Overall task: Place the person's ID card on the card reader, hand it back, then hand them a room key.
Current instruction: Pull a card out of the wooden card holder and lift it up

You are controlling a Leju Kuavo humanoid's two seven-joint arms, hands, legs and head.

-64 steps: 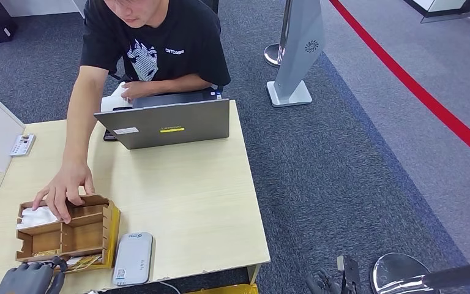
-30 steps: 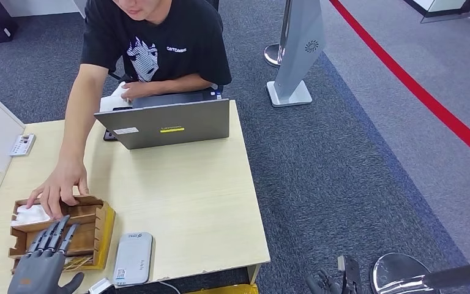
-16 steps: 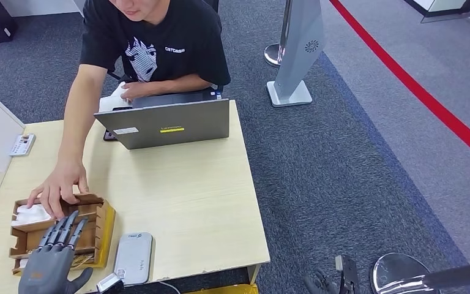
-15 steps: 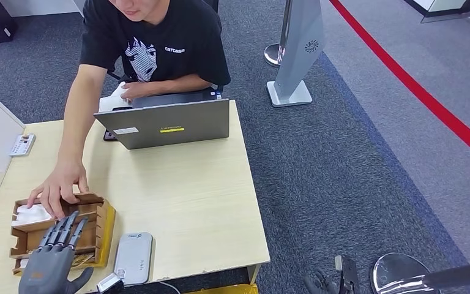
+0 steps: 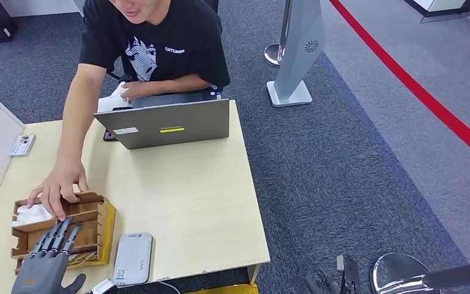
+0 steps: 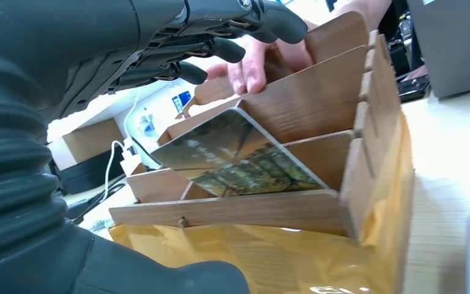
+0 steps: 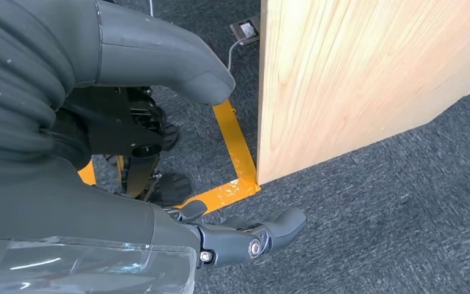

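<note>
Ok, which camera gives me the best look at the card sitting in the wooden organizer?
The left wrist view: the card leans tilted in a compartment of the wooden organizer, its printed face plain, with the left robot hand above it. In the head view only a sliver shows beside that robot hand. The right wrist view looks at floor.

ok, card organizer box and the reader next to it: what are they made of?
Organizer box: looks like thin wood or plywood, matte brown, with visible grain and slotted dividers in the left wrist view. It sits on something glossy yellow, probably plastic film, judging by wrinkles and shine. Card reader: likely moulded plastic, smooth light grey, rounded corners.
</note>
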